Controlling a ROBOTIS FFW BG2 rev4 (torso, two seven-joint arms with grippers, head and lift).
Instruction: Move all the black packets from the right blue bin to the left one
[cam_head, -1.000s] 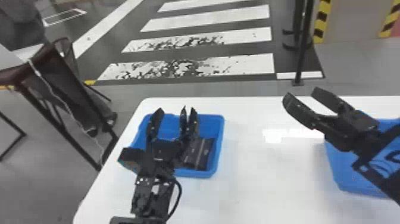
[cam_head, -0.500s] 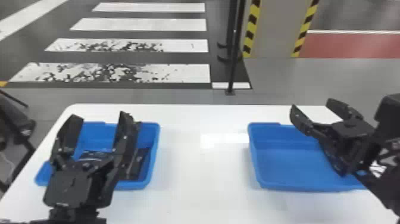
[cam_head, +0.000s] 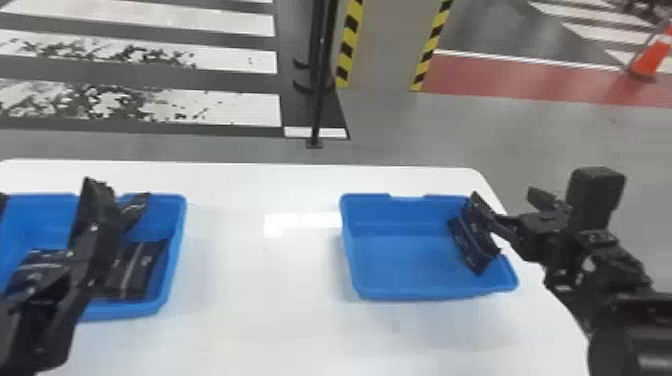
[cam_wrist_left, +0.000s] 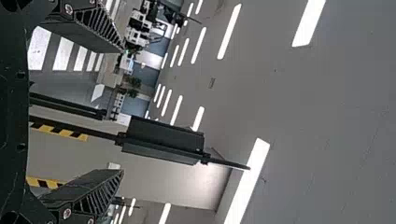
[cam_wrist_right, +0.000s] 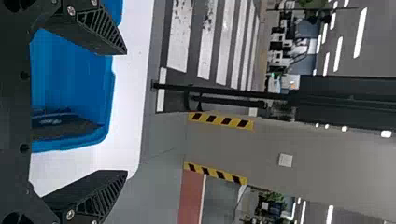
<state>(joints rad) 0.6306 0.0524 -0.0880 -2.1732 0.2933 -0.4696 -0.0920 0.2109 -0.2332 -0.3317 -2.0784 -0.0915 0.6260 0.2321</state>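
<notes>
"What's changing?"

"Your view is swinging right; your right gripper (cam_wrist_right: 126, 112), fingers parted, is shifting outward. A black packet is leaning at the outer side of the right bin (cam_head: 415, 292), so you're likely nearing a pick."

"Left gripper (cam_wrist_left: 123, 111)?"

"Gaping."

From up high the head view looks down on the table (cam_head: 270, 300), the left wrist's faces the ceiling (cam_wrist_left: 327, 116), the right's skims the bin (cam_head: 400, 260), all catching the pillar (cam_head: 387, 45).

Head view: left bin (cam_head: 40, 220) cropped at left edge, partly behind left claw (cam_head: 48, 190), one finger cut off; black packets (cam_head: 135, 272) inside partly covered, count unclear. Right claw (cam_head: 504, 192) hides some rim of right bin (cam_head: 390, 260).
</notes>
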